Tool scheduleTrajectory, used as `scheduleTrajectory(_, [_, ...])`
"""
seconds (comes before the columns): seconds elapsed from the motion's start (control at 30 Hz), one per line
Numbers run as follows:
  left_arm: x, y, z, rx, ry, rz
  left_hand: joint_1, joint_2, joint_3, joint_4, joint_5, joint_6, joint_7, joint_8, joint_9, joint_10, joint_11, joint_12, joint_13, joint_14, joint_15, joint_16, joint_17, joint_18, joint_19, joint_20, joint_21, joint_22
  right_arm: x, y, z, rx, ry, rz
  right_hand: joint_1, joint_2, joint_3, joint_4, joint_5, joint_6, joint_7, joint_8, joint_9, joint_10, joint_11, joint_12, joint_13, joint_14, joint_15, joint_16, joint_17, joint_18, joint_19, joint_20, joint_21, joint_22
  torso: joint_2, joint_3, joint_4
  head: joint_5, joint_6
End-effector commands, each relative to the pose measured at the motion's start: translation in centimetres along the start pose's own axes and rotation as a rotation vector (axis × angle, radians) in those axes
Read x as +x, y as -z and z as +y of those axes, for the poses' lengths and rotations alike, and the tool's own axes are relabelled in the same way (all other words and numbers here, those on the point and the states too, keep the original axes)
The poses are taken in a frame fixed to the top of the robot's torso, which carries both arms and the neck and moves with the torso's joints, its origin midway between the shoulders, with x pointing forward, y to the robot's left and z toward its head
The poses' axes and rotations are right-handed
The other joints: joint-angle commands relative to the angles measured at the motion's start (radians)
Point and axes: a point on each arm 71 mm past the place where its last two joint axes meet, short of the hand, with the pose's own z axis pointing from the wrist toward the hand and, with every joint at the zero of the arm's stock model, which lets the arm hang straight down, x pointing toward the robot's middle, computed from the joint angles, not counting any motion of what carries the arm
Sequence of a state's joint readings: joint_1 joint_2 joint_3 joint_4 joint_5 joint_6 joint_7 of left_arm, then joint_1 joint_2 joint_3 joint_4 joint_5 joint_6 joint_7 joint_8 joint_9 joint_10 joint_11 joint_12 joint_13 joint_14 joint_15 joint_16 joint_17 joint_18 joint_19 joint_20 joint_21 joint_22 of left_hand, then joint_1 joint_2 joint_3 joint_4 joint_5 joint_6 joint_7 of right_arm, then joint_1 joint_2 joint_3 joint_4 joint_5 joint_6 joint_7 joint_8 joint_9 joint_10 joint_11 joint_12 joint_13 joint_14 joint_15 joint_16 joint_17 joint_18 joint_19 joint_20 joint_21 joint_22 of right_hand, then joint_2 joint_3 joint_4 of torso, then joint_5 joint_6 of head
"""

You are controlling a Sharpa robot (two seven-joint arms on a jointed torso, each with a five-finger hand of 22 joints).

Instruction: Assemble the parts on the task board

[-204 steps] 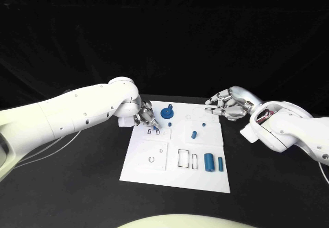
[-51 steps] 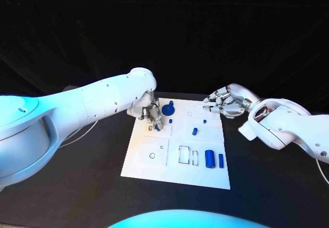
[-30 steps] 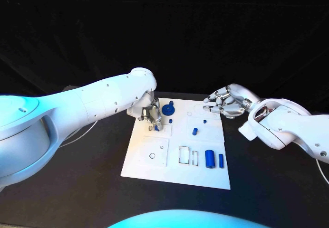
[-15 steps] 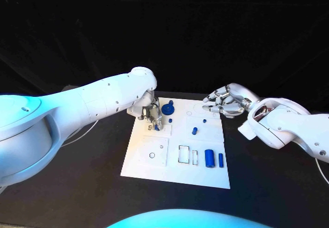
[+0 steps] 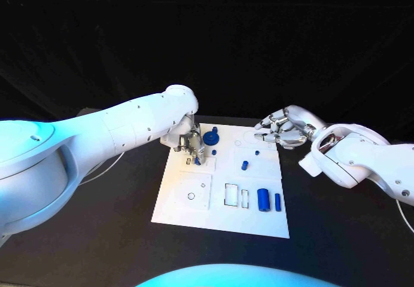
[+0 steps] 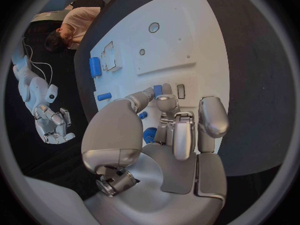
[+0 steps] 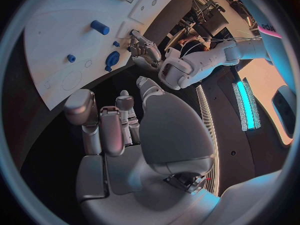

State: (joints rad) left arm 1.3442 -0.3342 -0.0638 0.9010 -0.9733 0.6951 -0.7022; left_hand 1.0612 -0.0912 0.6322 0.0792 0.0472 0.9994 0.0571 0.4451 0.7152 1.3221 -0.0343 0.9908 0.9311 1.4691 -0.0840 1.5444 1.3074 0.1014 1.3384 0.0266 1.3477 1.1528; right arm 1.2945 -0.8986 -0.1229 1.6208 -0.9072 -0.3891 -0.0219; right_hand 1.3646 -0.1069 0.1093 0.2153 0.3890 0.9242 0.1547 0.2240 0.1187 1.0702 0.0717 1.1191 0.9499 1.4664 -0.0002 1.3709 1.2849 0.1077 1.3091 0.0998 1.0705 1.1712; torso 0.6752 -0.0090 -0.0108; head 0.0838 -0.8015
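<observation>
left hand (image 5: pixel 191 143) fingertips hide small blue part (image 6: pixel 157 89), hold unclear

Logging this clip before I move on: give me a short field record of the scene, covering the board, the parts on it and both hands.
task board: white plate in the middle of the black table
left hand: over the board's far left corner, fingers pinching a small blue part
right hand: by the board's far right corner, fingers curled, holding nothing
loose parts: large blue cylinder and thin blue bar lying near the right edge
</observation>
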Motion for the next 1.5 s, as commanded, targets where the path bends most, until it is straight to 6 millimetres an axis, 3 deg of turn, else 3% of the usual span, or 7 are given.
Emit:
scheduleTrajectory(0.03, [0.26, -0.03, 0.02, -0.058, -0.013, 0.023, -0.017, 0.001, -0.008, 0.002, 0.002, 0.034, -0.025, -0.006, 0.001, 0.005, -0.002, 0.005, 0.001, 0.090, -0.006, 0.000, 0.225, -0.013, 0.002, -0.003, 0.006, 0.001, 0.16, 0.03, 0.08, -0.006, 0.008, 0.014, -0.010, -0.003, 0.001, 0.005, 0.006, -0.008, -0.002, 0.006, 0.002, -0.006, -0.003, -0.003, -0.001, 0.037, -0.008, -0.004, 0.001, 0.003, 0.000, -0.001, -0.003, -0.001, 0.001, 0.0003, -0.0007, -0.002, 0.001])
scheduleTrajectory(0.73, [0.21, -0.05, 0.01, -0.058, -0.009, 0.019, -0.100, 0.004, -0.084, 0.045, 0.002, 0.046, -0.023, -0.021, 0.014, 0.005, 0.000, 0.012, 0.008, 0.090, -0.004, 0.000, 0.226, -0.014, 0.004, -0.002, 0.006, 0.003, 0.17, 0.09, 0.09, -0.007, 0.008, 0.016, -0.009, -0.004, 0.001, 0.004, 0.006, -0.009, -0.002, 0.007, 0.002, -0.009, -0.003, -0.005, -0.004, 0.037, -0.008, -0.006, -0.001, 0.004, -0.002, -0.002, -0.007, -0.004, 0.000, -0.0003, 0.0007, -0.007, 0.001])
scheduleTrajectory(1.5, [0.28, -0.01, 0.72, -0.061, -0.005, 0.021, -0.108, -0.014, -0.124, 0.040, 0.002, 0.051, -0.023, -0.030, 0.021, 0.002, 0.000, 0.009, 0.005, 0.090, -0.004, 0.000, 0.226, -0.013, 0.004, -0.002, 0.005, 0.003, 0.08, 0.12, -0.03, -0.003, 0.009, 0.015, -0.010, -0.005, 0.001, 0.004, 0.006, -0.009, -0.002, 0.007, 0.002, -0.012, -0.003, -0.007, -0.007, 0.036, -0.008, -0.008, -0.004, 0.005, -0.003, -0.001, -0.011, -0.006, -0.001, 0.0001, 0.0014, -0.008, 0.002])
